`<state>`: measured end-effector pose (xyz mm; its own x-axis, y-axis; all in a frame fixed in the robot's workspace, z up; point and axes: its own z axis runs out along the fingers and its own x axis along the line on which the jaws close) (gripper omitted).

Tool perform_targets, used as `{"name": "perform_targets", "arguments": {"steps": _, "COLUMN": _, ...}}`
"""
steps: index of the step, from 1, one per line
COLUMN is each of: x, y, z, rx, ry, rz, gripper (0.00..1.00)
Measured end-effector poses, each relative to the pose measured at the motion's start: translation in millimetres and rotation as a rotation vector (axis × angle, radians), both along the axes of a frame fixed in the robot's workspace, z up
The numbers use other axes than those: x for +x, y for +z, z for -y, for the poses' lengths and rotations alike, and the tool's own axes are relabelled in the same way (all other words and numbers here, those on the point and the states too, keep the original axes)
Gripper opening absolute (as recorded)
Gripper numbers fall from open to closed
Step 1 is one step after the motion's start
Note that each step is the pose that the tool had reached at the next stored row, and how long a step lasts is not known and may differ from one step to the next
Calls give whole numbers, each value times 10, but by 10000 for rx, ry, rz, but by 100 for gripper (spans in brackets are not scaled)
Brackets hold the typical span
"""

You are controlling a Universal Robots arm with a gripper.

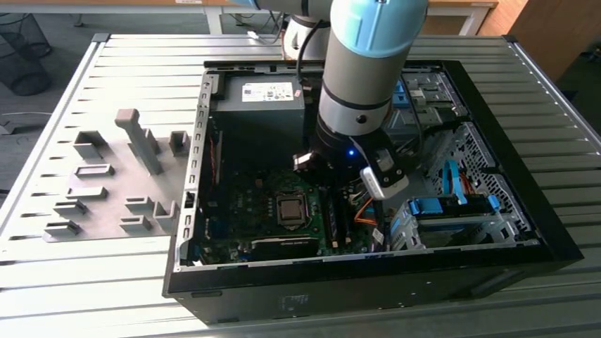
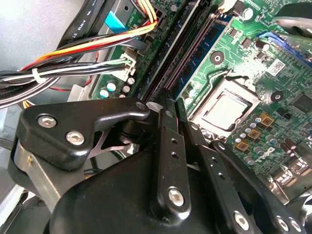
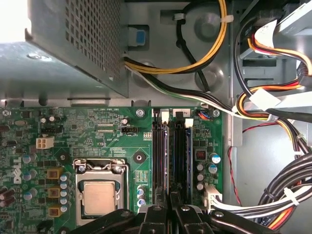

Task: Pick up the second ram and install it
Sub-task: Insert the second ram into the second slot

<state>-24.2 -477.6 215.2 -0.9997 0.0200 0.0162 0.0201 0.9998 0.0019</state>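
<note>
grey slatted worktop point(image 1: 112, 274), grey holder blocks point(image 1: 122, 179) at the exterior view's left, open computer case point(image 1: 526, 232) holding green motherboard point(image 3: 97, 141), processor socket point(image 3: 99, 195), bundled cables point(image 3: 273, 122), hand point(image 3: 170, 204) clenched on the second ram point(image 3: 171, 195) standing upright over the long black slots point(image 3: 161, 151)

A slatted metal table point(image 1: 122, 282) carries everything. On it, toward the exterior view's right, lies an open black computer case point(image 1: 376, 296), set on its side with its inside facing up. Just beside the case, toward the exterior view's left, a flat grey holder plate point(image 1: 103, 184) rests on the slats, with several grey blocks point(image 1: 141, 141) standing on it; these look empty, though the angle makes that uncertain.
</note>
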Motion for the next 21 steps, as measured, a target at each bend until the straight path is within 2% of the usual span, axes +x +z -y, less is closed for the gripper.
{"name": "perform_targets", "arguments": {"steps": 21, "x": 1, "y": -11, "z": 6, "rx": 2, "ry": -21, "rz": -8, "gripper": 14}}
